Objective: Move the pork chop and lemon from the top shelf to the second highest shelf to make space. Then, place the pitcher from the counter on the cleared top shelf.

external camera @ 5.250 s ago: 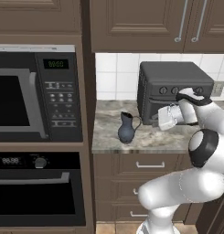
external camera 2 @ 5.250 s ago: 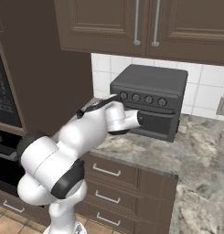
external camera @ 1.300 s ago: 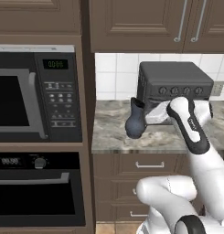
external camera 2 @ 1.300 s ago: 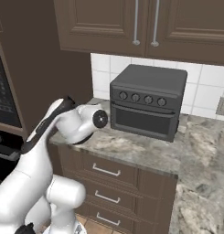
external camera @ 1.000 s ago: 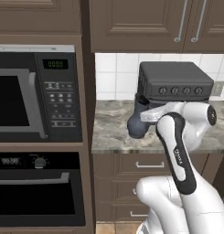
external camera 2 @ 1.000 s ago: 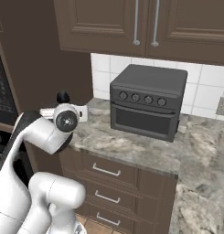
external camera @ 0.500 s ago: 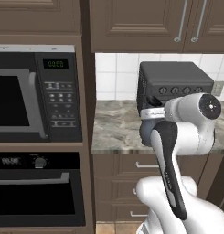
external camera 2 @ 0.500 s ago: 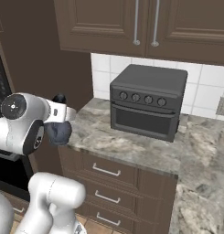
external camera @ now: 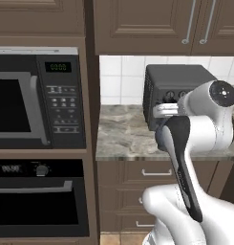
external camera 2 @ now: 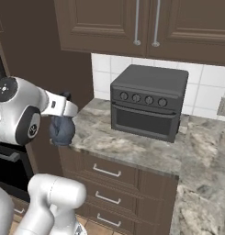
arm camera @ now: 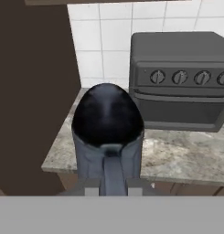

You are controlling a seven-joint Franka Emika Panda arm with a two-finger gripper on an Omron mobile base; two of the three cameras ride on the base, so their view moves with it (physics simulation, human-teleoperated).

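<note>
Dark blue-grey bulbous pitcher [external camera 2: 62, 130], rigid, likely weighty and smooth, is clamped near its top by the gripper [external camera 2: 64, 109], left of the dark toaster oven [external camera 2: 149, 102].

The arm [external camera: 195, 143] is built of glossy white, rounded shells. A broad black band runs lengthwise down one link, widening into a dark collar at the joint. The elbow ends in a round cap, dark grey with a small white centre. A second such cap [external camera 2: 6, 89] sits beside a dark oval joint face. The base [external camera 2: 52, 202] is a smooth white column.
</note>
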